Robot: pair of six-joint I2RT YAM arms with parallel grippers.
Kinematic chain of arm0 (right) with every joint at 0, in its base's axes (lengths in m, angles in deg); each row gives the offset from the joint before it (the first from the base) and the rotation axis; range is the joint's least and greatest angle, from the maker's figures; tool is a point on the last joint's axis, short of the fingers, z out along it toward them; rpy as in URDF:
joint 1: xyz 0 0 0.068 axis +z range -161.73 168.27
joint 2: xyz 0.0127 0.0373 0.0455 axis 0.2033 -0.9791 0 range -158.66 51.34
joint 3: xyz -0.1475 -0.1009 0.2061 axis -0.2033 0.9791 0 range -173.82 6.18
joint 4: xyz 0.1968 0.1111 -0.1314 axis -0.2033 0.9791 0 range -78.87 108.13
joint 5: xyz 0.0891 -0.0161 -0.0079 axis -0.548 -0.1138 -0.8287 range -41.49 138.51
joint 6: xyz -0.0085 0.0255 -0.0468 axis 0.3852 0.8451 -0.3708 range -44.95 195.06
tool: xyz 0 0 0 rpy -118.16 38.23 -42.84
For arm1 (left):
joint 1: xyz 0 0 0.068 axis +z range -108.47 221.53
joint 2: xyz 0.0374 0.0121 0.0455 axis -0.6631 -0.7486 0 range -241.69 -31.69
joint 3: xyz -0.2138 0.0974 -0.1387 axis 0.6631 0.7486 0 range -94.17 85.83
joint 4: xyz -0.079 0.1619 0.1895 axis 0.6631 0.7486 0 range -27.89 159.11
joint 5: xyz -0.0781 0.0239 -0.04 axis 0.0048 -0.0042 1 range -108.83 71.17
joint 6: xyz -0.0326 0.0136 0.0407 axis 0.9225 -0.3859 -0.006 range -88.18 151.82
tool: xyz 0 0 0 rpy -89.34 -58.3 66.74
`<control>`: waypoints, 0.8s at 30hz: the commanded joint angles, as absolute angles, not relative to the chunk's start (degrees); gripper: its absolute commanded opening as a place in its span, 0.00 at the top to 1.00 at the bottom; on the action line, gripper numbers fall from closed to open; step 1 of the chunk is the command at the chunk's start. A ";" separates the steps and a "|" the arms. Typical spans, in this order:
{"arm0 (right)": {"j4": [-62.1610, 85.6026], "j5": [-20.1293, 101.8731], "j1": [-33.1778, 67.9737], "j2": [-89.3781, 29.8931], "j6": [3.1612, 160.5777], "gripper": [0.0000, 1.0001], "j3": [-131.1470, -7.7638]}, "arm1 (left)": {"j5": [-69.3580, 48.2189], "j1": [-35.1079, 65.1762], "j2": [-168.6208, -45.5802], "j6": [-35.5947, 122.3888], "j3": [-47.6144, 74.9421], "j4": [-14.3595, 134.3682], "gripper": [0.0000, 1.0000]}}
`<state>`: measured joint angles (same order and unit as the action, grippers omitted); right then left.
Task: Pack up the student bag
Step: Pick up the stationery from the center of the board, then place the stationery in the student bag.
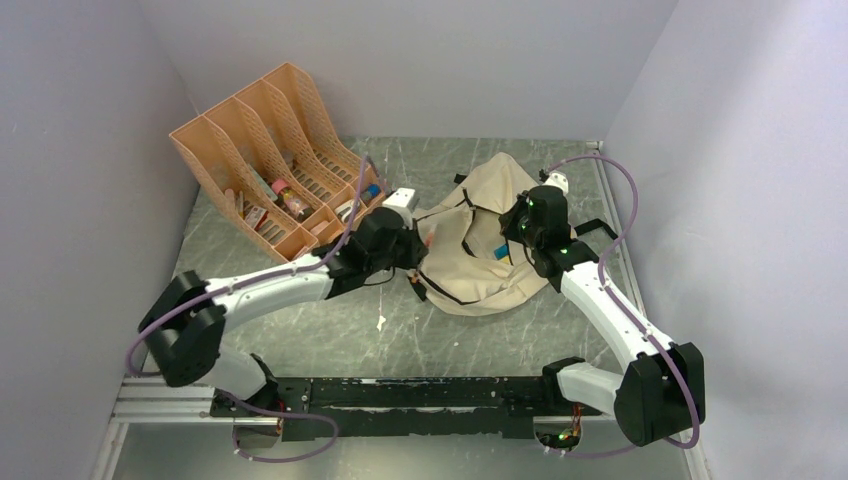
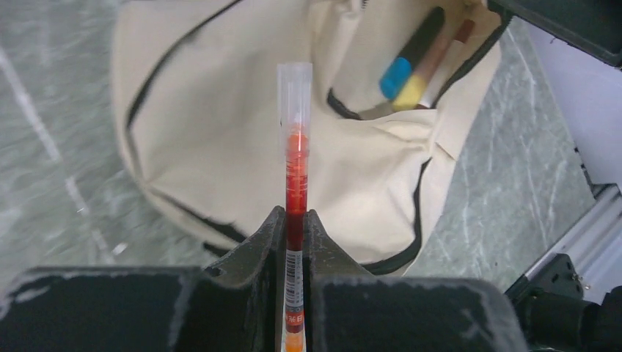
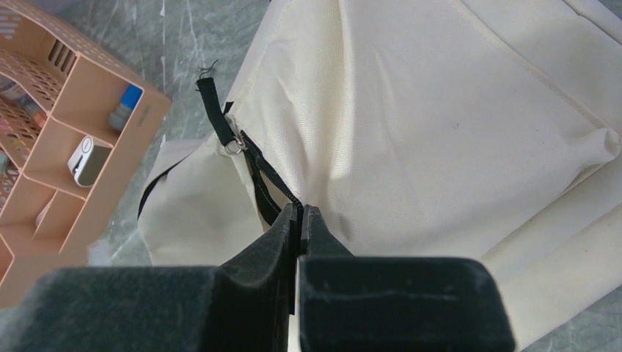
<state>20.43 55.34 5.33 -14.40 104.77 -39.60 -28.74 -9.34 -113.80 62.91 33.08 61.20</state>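
1. The student bag point(image 1: 480, 245) lay slumped on the grey marbled tabletop point(image 1: 330, 335), towards the far right side, with the orange file organizer point(image 1: 262, 150) to its left near the back corner.
2. The bag was cream fabric edged with black zip lines, and one pocket gaped open.
3. From the left wrist I could see a blue-capped marker point(image 2: 400, 73) and a yellow-capped one point(image 2: 412, 92) poking out of that pocket side by side.
4. The left arm point(image 1: 270, 285) reached in from the left, its wrist right at the bag's edge.
5. The left jaws were closed tight on a red pen point(image 2: 295, 165) with a clear cap. The pen pointed straight out over the bag's fabric, its tip towards the open pocket.
6. The right arm point(image 1: 600, 300) came up from the right, its wrist over the bag's right half.
7. The right jaws were pinched nearly together on the bag's black zip edge point(image 3: 273, 189). The zip pull point(image 3: 233, 144) sat just beyond their tips.
8. The organizer's compartments held small items, including a white clip-like piece point(image 3: 84, 161), though I could not make out most of them.
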 commanded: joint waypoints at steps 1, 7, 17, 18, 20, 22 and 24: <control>21.21 54.13 5.76 -14.18 105.76 1.00 -40.31 | -19.41 -10.05 -121.25 62.98 27.07 54.04 0.95; 21.64 53.40 5.72 -14.34 106.08 1.00 -40.53 | -17.67 -11.47 -131.85 64.78 18.66 51.96 0.95; 22.09 52.06 5.72 -13.37 107.25 1.00 -39.79 | -13.73 -11.38 -148.46 66.16 0.99 51.12 0.95; 22.19 51.81 5.72 -13.34 107.45 1.00 -39.74 | -13.49 -11.39 -149.71 66.14 -0.51 50.58 0.95; 22.16 51.42 5.68 -13.19 107.90 1.00 -39.47 | -13.23 -11.35 -152.21 66.58 -3.29 49.10 0.95; 22.11 51.19 5.67 -12.94 108.39 1.00 -39.09 | -13.69 -11.37 -154.69 67.27 -6.11 47.41 0.95; 21.83 51.21 5.72 -12.67 108.89 1.00 -38.48 | -14.90 -11.27 -157.37 68.73 -7.81 45.12 0.95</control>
<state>20.64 53.79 5.31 -14.37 106.80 -39.58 -15.43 -11.20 -153.71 66.38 -3.20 51.78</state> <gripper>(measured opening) 0.026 0.132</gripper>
